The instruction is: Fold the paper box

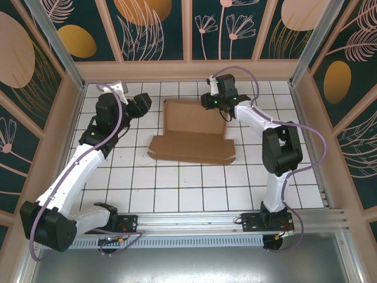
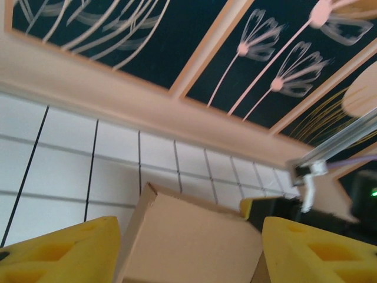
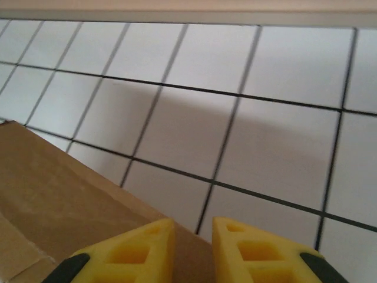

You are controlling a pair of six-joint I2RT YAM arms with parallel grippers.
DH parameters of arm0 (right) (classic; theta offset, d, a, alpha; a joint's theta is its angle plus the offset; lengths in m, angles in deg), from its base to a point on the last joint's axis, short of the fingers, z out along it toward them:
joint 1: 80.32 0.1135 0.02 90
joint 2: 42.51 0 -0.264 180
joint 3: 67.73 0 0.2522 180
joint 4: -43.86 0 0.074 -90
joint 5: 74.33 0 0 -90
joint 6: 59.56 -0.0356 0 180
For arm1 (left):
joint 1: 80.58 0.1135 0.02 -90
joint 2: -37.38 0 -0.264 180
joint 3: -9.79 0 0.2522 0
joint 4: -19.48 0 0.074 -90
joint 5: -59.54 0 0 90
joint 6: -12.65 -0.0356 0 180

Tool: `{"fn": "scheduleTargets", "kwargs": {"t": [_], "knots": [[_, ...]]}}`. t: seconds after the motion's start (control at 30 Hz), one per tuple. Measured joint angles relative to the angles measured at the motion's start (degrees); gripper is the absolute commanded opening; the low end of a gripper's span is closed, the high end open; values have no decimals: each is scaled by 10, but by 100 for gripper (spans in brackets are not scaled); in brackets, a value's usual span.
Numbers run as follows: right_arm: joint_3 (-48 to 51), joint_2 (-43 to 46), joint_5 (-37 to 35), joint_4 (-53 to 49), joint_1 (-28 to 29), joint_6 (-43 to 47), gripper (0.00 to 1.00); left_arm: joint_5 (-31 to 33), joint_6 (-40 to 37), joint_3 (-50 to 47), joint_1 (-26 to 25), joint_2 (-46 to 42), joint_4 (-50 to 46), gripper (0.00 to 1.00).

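While the left hand hovered wide open and empty beside the box mid-table, the right hand sat nearly closed at its far-right edge, grip unclear; folding should follow the crease.

The paper box lies on the table. It sits just ahead of the left gripper, between its fingers, with the wall beyond. It lies left of the right gripper, with table ahead.
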Motion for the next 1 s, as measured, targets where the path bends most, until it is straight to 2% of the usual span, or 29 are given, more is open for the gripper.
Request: {"fn": "scheduleTargets", "kwargs": {"t": [0.23,0.37,0.47,0.63,0.7,0.77,0.87,1.0], "knots": [[52,-12,6,-4,-34,-46,29,35,-5,15,0,-19,-15,66],[153,8,20,5,-26,-93,31,50,-4,-1,0,-19,-17,66],[233,63,36,25,-5,-134,35,43,9,-32,8,-17,-16,63],[342,171,101,49,83,-169,48,-8,59,-130,37,-1,6,58],[356,198,116,52,101,-163,55,-31,78,-169,41,19,16,56],[353,214,96,57,100,-140,63,-60,99,-200,41,55,26,55],[326,202,40,70,93,-81,68,-91,118,-215,41,100,38,55],[298,162,3,134,91,42,72,-121,132,-215,41,144,67,55]]}}
